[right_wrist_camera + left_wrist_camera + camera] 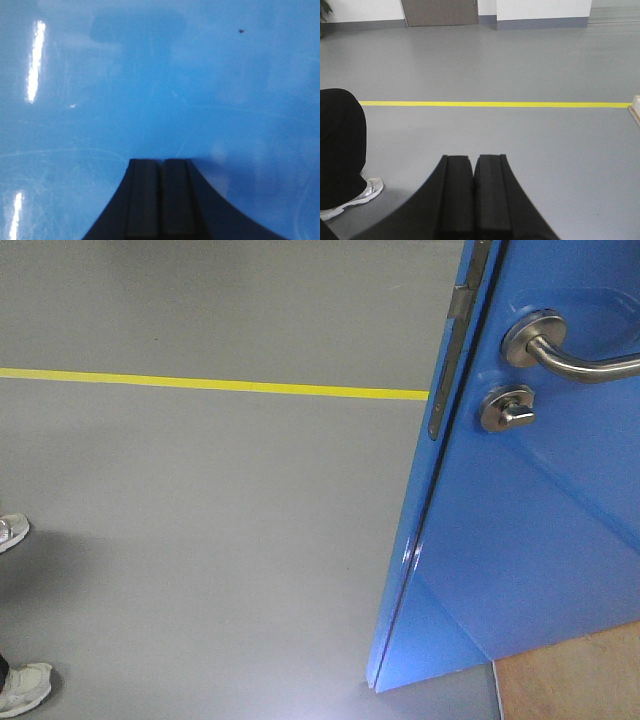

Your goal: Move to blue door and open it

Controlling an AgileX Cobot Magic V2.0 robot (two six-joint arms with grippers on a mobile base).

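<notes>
The blue door (540, 540) fills the right of the front view, swung ajar with its edge toward me. Its silver lever handle (570, 355), round thumb-turn lock (508, 408) and grey latch plate (455, 340) show near the top. In the right wrist view the glossy blue door (160, 80) fills the frame, and my right gripper (161, 161) is shut and empty with its tips right at the panel. My left gripper (473, 158) is shut and empty, pointing over the grey floor away from the door.
A yellow floor line (210, 384) crosses the grey floor. A person's white shoes (22, 688) stand at the left; a black trouser leg (340, 145) shows in the left wrist view. A light wooden base (575, 680) lies under the door at lower right.
</notes>
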